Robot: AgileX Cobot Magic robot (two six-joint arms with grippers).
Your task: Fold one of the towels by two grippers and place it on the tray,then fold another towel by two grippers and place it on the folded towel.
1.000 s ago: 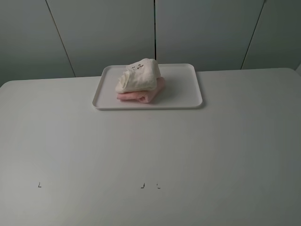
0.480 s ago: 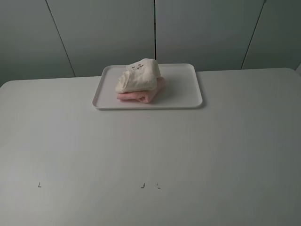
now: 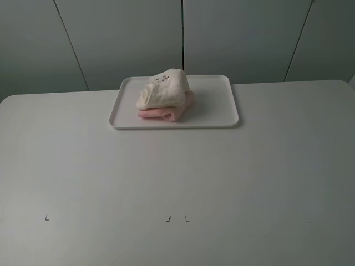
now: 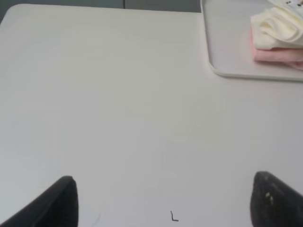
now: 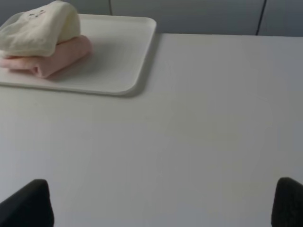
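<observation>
on white table, tray, grey panelled wall behind

The cream towel hides most of the pink towel; its small dark marks are unreadable.

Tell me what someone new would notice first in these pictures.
The eye goes first to the cream-white towel, folded and resting on the folded pale pink towel, both in the left half of the white tray at the far side of the table. Next come the left gripper and right gripper, both open and empty, well back from the tray.
</observation>
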